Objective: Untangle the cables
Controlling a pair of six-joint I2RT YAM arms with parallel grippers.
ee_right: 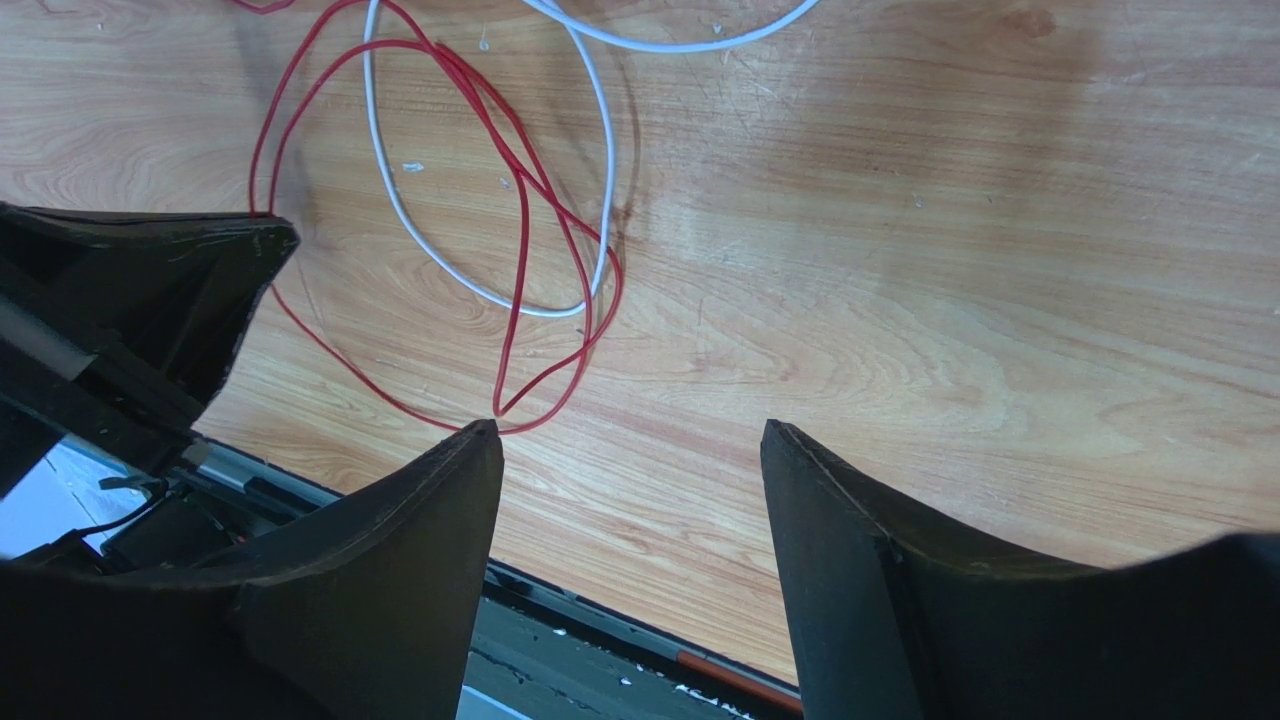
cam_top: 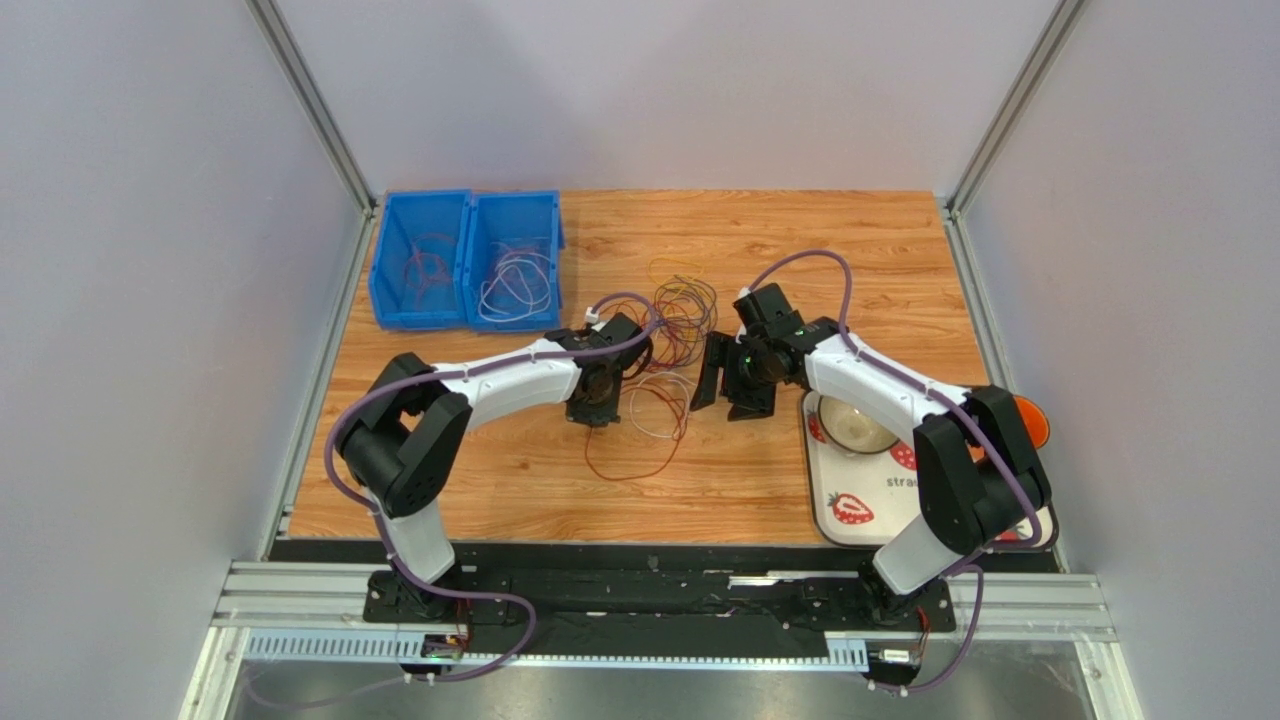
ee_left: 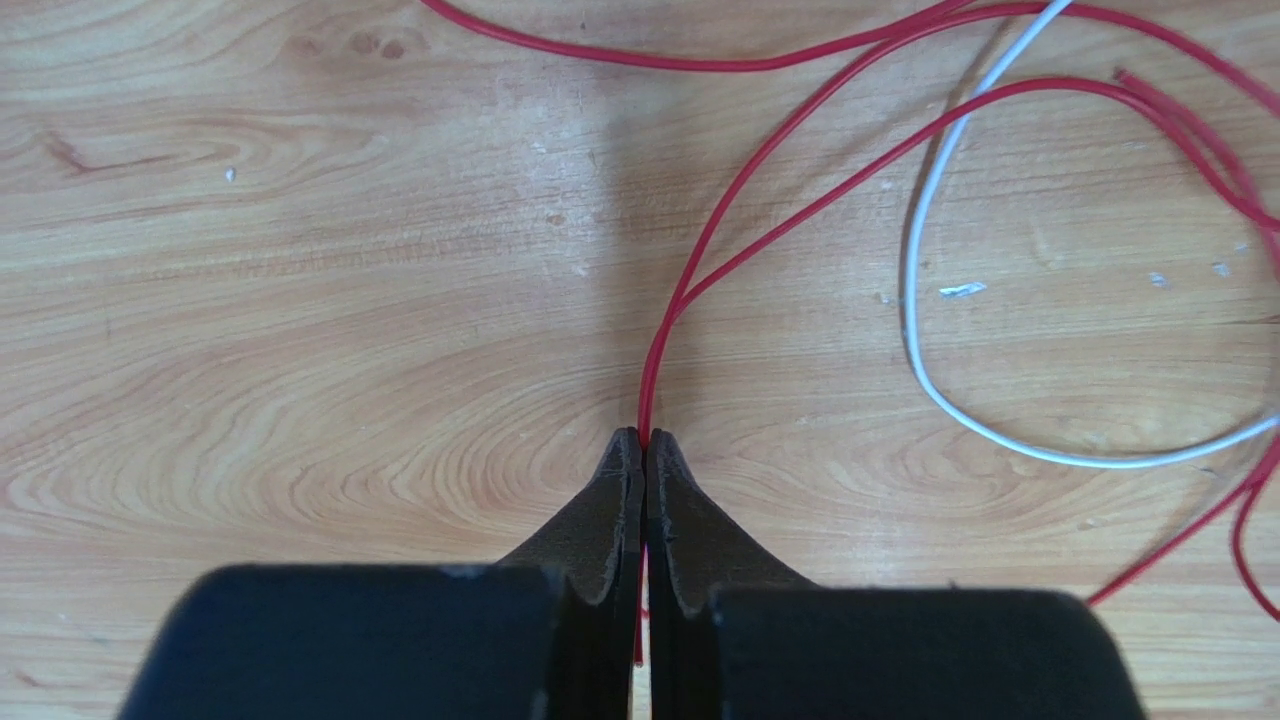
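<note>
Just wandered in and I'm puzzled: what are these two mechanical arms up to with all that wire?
Two robot arms are working on a tangle of cables on a wooden table. The left pincer is shut on a red cable, pinched between its tips. The right pincer is open and holds nothing, hovering above a white cable and more red loops. Two blue bins at the back hold a few wires.

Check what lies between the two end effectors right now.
Loose red and white cables lie between the left end effector and the right end effector, as the top external view shows.
</note>
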